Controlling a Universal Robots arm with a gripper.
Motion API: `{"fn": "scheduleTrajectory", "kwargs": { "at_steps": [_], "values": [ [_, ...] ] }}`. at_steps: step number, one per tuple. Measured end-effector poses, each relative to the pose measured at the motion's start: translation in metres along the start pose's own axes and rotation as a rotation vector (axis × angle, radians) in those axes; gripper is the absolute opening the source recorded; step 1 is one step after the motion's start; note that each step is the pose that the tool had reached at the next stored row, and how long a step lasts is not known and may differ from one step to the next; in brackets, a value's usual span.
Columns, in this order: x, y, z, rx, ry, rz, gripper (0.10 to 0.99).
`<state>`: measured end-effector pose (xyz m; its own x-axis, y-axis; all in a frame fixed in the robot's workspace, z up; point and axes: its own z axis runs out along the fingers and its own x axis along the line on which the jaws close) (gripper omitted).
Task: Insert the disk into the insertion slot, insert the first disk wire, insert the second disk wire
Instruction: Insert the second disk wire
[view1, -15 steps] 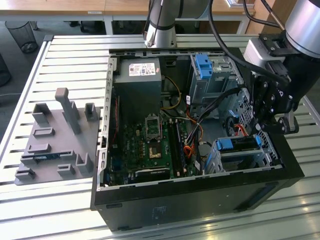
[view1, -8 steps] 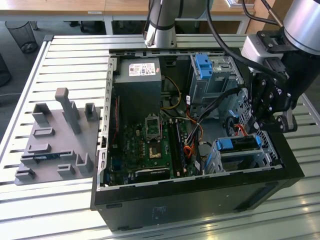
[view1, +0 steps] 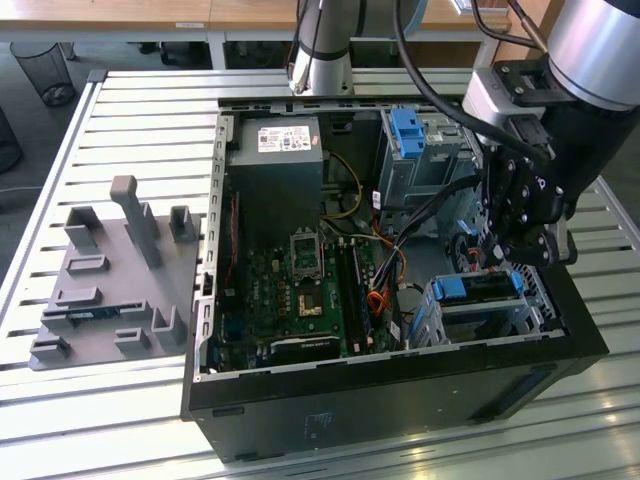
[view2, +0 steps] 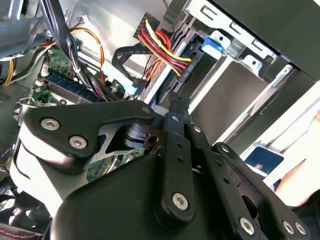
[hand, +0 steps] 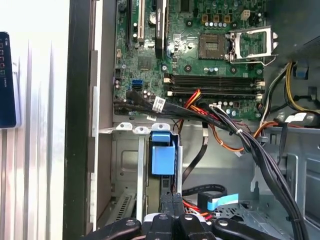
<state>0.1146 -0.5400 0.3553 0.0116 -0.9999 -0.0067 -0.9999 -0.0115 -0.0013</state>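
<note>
In the exterior view, the disk (view1: 478, 287) sat in the insertion slot (view1: 530, 312), in the corner of the open computer case (view1: 400, 390) on the exterior view's right. The hand (view1: 508, 260) hung just above it. In the second wrist view, we saw the hand clenched near the red-and-yellow wires (view2: 162, 47). In the first wrist view, it was pinched shut just beside the disk's blue caddy. We could not tell whether it grasped anything.
</note>
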Motion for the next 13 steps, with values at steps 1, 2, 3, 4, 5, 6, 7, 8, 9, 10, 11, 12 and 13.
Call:
{"fn": "scheduleTrajectory", "kwargs": {
  "at_steps": [1,2,3,4,5,6,7,8,9,10,11,12,13],
  "values": [
    [-0.0001,0.0002,-0.0012,0.000,-0.0001,0.000,0.106],
    [-0.0004,0.0002,-0.0031,0.000,-0.0002,0.000,0.106],
    [-0.0005,0.0002,-0.0053,0.000,-0.0002,0.000,0.106],
    [-0.0007,0.0003,-0.0069,0.000,-0.0003,0.000,0.106],
    [-0.0011,0.0007,-0.0074,0.000,-0.0005,0.000,0.106],
    [-0.0015,0.0014,-0.0074,0.000,-0.0006,0.000,0.106],
    [-0.0018,0.0020,-0.0074,0.000,-0.0004,0.000,0.106],
    [-0.0022,0.0025,-0.0075,0.000,-0.0003,0.000,0.106],
    [-0.0027,0.0031,-0.0075,0.000,-0.0003,0.000,0.106],
    [-0.0032,0.0037,-0.0075,0.000,-0.0004,0.000,0.106],
    [-0.0036,0.0043,-0.0075,0.000,-0.0005,0.000,0.106],
    [-0.0042,0.0048,-0.0074,0.000,-0.0007,0.000,0.106],
    [-0.0048,0.0053,-0.0075,0.000,-0.0007,0.000,0.106]
  ]
}}
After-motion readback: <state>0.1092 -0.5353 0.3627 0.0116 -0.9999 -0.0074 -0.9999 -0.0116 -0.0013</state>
